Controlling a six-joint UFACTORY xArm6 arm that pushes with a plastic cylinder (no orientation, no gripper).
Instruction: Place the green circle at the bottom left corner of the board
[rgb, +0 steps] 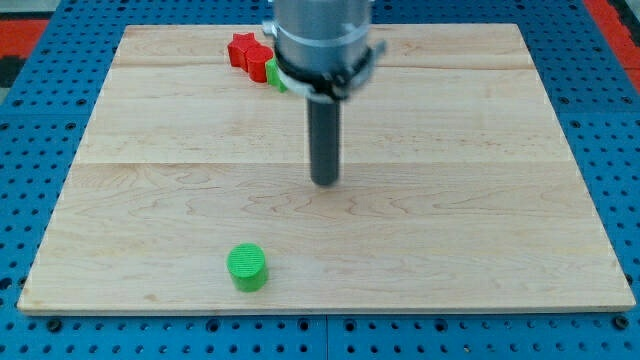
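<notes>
Although the green circle (246, 266) already sits near the table's (480, 230) bottom edge, it is still right of the bottom left corner; my tip (325, 180), a bare tool grasping nothing, stands apart toward mid-table, so leftward pushing remains.

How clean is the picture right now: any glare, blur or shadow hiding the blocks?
Camera view: even light, no glare; green circle sharp with a faint shadow; my tip well above-right of it; the arm hides part of a green block beside the red blocks.
</notes>
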